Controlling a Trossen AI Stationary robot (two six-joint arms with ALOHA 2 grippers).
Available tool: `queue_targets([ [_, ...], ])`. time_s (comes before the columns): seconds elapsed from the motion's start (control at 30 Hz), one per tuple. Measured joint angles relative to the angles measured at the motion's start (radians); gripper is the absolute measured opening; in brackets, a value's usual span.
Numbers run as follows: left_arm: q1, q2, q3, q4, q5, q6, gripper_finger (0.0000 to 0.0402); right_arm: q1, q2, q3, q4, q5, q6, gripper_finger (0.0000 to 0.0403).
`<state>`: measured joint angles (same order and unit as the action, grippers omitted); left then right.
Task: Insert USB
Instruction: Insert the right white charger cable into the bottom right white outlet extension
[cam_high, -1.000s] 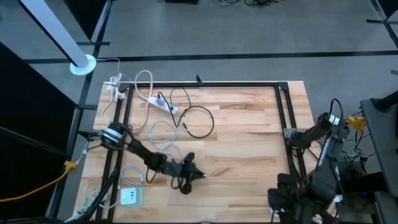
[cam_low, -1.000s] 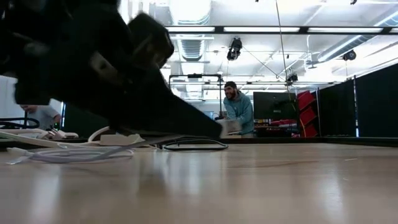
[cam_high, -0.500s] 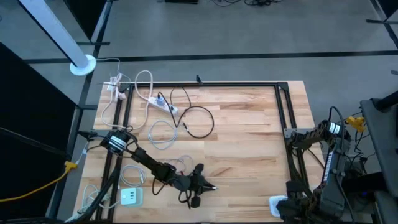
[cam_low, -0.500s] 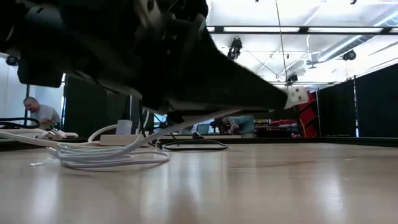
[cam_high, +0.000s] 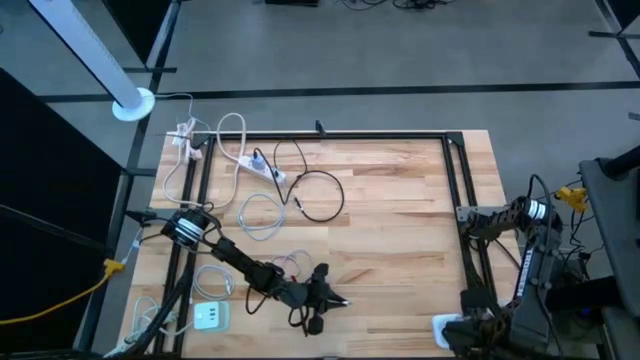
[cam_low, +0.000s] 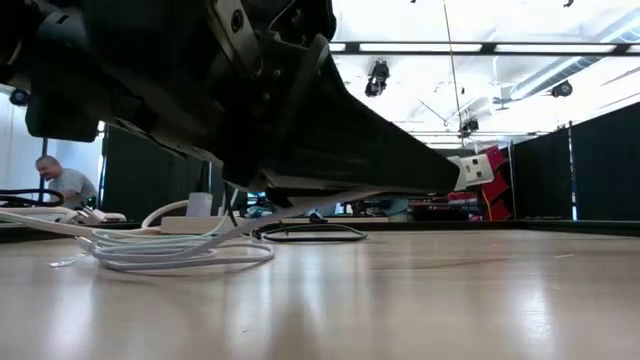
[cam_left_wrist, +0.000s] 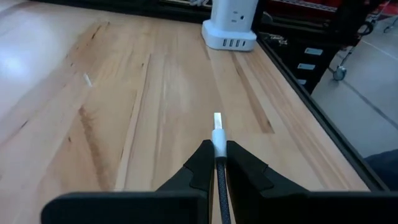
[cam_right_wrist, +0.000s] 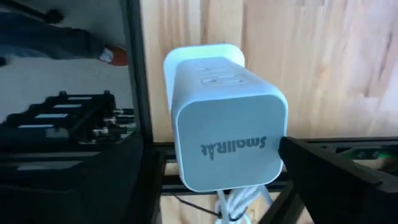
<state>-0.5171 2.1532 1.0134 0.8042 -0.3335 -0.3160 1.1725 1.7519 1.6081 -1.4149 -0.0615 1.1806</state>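
My left gripper (cam_high: 340, 301) is low over the near middle of the wooden table. It is shut on a dark braided cable that ends in a white USB plug (cam_left_wrist: 217, 124). The plug also shows in the low view (cam_low: 477, 166), pointing toward the table's right. A white charging tower (cam_high: 446, 328) stands upright at the near right corner, its row of USB ports (cam_left_wrist: 231, 43) facing the plug. My right gripper (cam_high: 460, 320) is at the tower, seen from above in the right wrist view (cam_right_wrist: 224, 124). My left gripper pinches the cable just behind the white plug (cam_left_wrist: 218, 144) between its two fingertips. The fingers lie level, along the cable, and point toward the table's right. The plug sticks out past the tips, clear of the table. My right gripper holds the tower near its top. One finger (cam_right_wrist: 298, 155) lies against the tower's side (cam_right_wrist: 277, 134); the other finger shows on the tower's other side. The tower's base stands on the table.
A second white charger (cam_high: 210, 316) lies at the near left. A power strip (cam_high: 265, 168), a black cable loop (cam_high: 320, 195) and white cable coils (cam_high: 262, 215) lie at the far left. A black frame rail (cam_high: 455, 200) runs along the right. A person (cam_low: 60, 185) sits beyond the table.
My left gripper has gone toward the table's near edge and right with the plug, dragging cable after it, and then held still. My right arm has swung back, and the white tower now shows at the near right corner.
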Motion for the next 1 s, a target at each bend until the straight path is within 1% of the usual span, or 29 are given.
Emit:
queue_targets([
  [0.17, 0.000, 0.000, 0.000, -0.011, 0.001, -0.007, 0.0016, -0.005, -0.001, 0.000, -0.013, -0.013, -0.001, 0.0395],
  [0.27, -0.001, 0.000, 0.000, -0.015, 0.001, -0.011, 0.0016, -0.008, -0.002, 0.000, -0.016, -0.048, 0.002, 0.0398],
  [0.33, -0.002, 0.000, 0.000, -0.014, 0.001, -0.011, 0.0016, -0.008, -0.002, 0.000, -0.015, -0.053, 0.008, 0.0398],
  [0.43, -0.001, 0.000, 0.000, -0.015, 0.001, -0.011, 0.0016, -0.008, -0.002, -0.001, -0.018, -0.047, 0.008, 0.0399],
  [0.6, -0.001, 0.000, 0.000, -0.014, 0.000, -0.010, 0.0016, -0.008, 0.010, -0.001, -0.016, 0.007, 0.000, 0.0399],
  [0.8, -0.001, 0.000, 0.000, -0.014, 0.000, -0.008, 0.0016, -0.008, 0.061, -0.008, -0.015, 0.009, -0.073, 0.0399],
  [0.9, -0.003, 0.000, 0.000, -0.014, 0.000, -0.008, 0.0016, -0.010, 0.076, -0.009, -0.020, 0.007, -0.076, 0.0392],
  [1.0, -0.003, 0.000, 0.000, -0.013, 0.000, -0.008, 0.0016, -0.010, 0.078, -0.021, -0.019, 0.007, -0.082, 0.0371],
])
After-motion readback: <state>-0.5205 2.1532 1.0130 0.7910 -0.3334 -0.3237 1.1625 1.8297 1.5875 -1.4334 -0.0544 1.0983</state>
